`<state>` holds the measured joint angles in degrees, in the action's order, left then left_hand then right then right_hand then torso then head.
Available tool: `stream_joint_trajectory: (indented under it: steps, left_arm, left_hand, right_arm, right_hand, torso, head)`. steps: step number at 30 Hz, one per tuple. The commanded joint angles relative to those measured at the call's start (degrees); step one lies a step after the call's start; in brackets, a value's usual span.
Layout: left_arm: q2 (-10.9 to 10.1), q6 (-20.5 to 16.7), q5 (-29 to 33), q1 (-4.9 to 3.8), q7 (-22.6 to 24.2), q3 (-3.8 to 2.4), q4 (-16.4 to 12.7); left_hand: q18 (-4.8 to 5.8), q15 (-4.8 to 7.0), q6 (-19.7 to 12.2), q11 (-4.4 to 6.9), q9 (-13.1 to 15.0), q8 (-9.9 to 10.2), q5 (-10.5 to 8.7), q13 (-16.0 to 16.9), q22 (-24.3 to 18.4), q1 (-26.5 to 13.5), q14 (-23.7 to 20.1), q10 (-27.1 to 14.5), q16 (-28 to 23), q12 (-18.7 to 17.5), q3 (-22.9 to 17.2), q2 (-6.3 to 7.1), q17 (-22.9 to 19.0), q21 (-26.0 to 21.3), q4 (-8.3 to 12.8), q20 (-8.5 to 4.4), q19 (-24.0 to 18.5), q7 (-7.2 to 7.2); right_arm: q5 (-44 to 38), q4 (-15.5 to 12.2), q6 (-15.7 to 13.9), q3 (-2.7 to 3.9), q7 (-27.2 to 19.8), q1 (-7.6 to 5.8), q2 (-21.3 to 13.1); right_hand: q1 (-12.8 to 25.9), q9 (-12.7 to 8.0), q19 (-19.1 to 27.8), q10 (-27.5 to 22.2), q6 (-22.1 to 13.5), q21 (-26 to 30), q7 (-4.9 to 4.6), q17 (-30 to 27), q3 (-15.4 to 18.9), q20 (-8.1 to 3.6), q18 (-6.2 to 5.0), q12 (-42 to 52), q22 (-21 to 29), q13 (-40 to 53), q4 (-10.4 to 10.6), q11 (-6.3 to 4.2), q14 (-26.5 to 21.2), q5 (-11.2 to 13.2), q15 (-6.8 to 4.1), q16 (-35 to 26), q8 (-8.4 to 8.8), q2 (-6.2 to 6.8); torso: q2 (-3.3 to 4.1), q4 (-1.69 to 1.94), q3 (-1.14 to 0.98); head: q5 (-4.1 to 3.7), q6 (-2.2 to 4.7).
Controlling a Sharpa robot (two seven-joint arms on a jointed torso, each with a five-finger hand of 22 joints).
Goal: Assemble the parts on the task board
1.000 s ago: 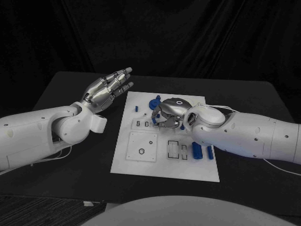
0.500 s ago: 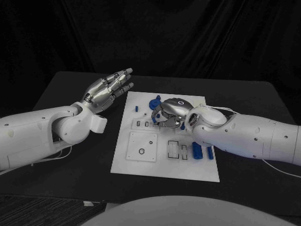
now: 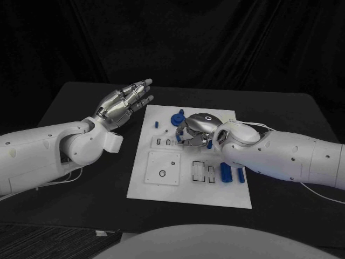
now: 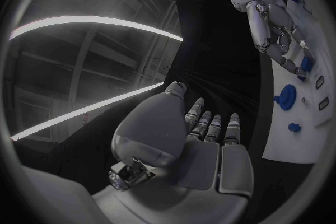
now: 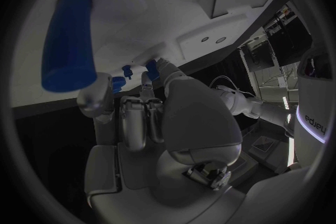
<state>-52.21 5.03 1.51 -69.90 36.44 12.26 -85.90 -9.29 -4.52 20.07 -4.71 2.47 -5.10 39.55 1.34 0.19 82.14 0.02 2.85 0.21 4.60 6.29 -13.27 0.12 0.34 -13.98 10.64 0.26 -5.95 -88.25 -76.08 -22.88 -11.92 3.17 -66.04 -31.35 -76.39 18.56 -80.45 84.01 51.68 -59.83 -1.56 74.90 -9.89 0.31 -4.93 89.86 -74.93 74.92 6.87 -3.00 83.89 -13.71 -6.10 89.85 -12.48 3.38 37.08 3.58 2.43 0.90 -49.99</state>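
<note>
The white task board (image 3: pixel 190 189) lies mid-table. My right hand (image 3: pixel 194 128) is curled down over the board's far half, and its fingertips close round a small blue part (image 5: pixel 150 70), which also sits under those fingers (image 4: pixel 306 63). A long blue peg (image 5: pixel 66 39) lies against the board just beside that hand's outer finger (image 3: pixel 209 144). A round blue part (image 3: pixel 176 117) and a tiny blue part (image 3: pixel 158 123) stand on the board's far left. My left hand (image 3: pixel 126 102) hovers open off the board's far left corner, fingers straight, holding nothing (image 4: pixel 203 140).
Two blue pegs (image 3: pixel 225 172) (image 3: pixel 240 174) lie on the board beside my right forearm. A square inset with an oval slot (image 3: pixel 163 168) and rectangular slots (image 3: pixel 200 171) occupy the near half. Black table (image 3: pixel 281 108) surrounds the board.
My right hand has crept slightly to the right over the board. The left hand has not moved.
</note>
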Motion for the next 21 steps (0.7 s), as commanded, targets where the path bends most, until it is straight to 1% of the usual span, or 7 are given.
stream_joint_trajectory:
  steps: [1, 10, 21]
  left_arm:
    - [0.12, 0.83, -0.02, 0.10, 0.29, -0.05, -0.07]
    - [0.06, 0.88, -0.02, 0.11, 0.16, -0.05, -0.13]
    - [0.11, 0.99, -0.02, 0.12, 0.03, -0.05, -0.09]
  left_hand:
    - [-0.92, -0.28, 0.14, -0.19, 0.10, -0.26, 0.27, 0.09, 0.06, 0.33, 0.04, 0.21, -0.06, 0.20, -0.37, 0.06, -0.03, -0.06, -0.10, 0.41, 0.10, -0.04]
    - [-0.91, -0.29, 0.24, -0.19, 0.11, -0.29, 0.29, 0.09, 0.06, 0.34, 0.04, 0.19, -0.05, 0.22, -0.42, 0.03, -0.03, -0.06, -0.13, 0.41, 0.10, -0.09]
    - [-0.91, -0.29, 0.24, -0.19, 0.11, -0.29, 0.29, 0.09, 0.06, 0.34, 0.04, 0.19, -0.05, 0.22, -0.42, 0.03, -0.03, -0.06, -0.13, 0.41, 0.10, -0.09]
  right_arm:
    - [0.08, 0.11, 1.94, 0.03, 1.69, 0.17, 0.03]
    - [0.08, 0.49, 3.32, 0.03, 2.46, 0.30, 0.14]
    - [0.08, 0.70, 3.36, 0.03, 2.49, 0.46, 0.17]
  right_hand:
    - [-0.32, -0.06, 0.40, 5.99, -0.28, 0.27, 0.02, 15.10, -0.04, -0.09, -0.86, 0.14, -4.35, 15.08, -0.26, -0.07, 6.11, 0.23, -0.27, 0.15, 0.26, -0.24]
    - [-0.28, -0.12, 0.55, 5.99, -0.38, 0.66, -0.09, 15.10, 0.01, -0.06, -0.92, 0.14, -4.25, 15.08, -0.26, 0.00, 6.11, 0.42, -0.22, 0.15, 0.35, -0.22]
    - [-0.20, -0.39, 0.67, 5.99, -1.07, 0.94, -0.39, 15.10, 0.16, 0.05, -0.93, 0.14, -4.25, 15.08, -0.27, 0.23, 6.11, 0.68, -0.04, 0.15, 0.83, -0.11]
  torso:
    - [-0.02, 0.00, -0.01]
    - [-0.01, 0.01, 0.00]
    - [0.01, 0.03, -0.02]
  head:
    - [0.03, -0.01]
    - [0.03, -0.01]
    - [-0.01, -0.01]
